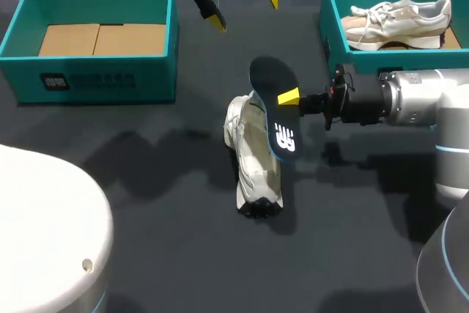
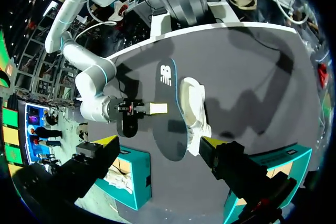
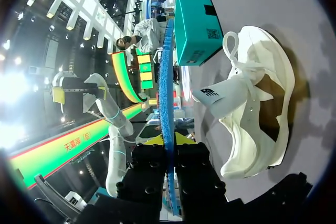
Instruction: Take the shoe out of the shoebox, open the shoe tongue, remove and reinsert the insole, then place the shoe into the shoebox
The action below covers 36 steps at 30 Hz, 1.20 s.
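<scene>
Dark blue insole (image 1: 275, 108) is pinched by its edge in the right gripper (image 1: 293, 98), just above the white shoe (image 1: 253, 159) lying mid-table, and both run roughly the same way lengthwise. The shoe's opening faces that gripper, whose arm reaches in level from the side, so I'd guess it does the reinserting. Left gripper (image 1: 243, 8) hovers spread wide and empty, well behind.

Shoe mid-table, one box at each far corner.
I see the shoe (image 1: 253, 159) lying on the table (image 1: 146, 203), the insole (image 1: 275, 108) over it, clamped in my right gripper (image 1: 286, 99). The left shoebox (image 1: 102, 82) sits behind-left. The right shoebox (image 1: 335, 42) sits behind-right with a second shoe (image 1: 399, 20) in it. My left gripper (image 1: 244, 9) hangs spread between the boxes.
</scene>
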Motion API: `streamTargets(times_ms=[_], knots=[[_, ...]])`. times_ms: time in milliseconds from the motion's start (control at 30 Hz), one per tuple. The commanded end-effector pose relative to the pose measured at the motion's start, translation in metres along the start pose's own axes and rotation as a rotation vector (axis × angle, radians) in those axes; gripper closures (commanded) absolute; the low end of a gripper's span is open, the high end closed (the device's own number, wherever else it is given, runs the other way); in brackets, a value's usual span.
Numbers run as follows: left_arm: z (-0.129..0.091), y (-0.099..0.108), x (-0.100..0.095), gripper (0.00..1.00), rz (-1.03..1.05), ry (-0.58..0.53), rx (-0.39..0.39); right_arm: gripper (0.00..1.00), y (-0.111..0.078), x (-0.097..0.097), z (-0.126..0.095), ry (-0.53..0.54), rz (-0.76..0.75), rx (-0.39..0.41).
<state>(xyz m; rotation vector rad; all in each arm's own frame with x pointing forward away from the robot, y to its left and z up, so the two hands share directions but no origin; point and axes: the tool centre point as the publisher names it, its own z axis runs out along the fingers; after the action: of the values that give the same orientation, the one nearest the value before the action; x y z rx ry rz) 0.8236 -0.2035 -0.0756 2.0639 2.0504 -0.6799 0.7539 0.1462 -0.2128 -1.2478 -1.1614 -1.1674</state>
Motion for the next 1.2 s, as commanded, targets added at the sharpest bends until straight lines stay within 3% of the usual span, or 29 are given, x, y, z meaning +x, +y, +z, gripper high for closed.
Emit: streamTargets(times_ms=[33,533,1200], knots=[[0.004,0.008,-0.008,0.00,-0.012,0.300,0.051,1.00,-0.001,0.000,0.001,-0.001,0.000,-0.001],[0.027,0.017,-0.005,0.00,-0.188,0.497,0.071,1.00,-0.001,0.000,0.001,-0.001,0.000,-0.001],[0.040,0.017,-0.030,0.00,-0.211,0.552,0.034,1.00,-0.001,0.000,0.001,-0.001,0.000,-0.001]])
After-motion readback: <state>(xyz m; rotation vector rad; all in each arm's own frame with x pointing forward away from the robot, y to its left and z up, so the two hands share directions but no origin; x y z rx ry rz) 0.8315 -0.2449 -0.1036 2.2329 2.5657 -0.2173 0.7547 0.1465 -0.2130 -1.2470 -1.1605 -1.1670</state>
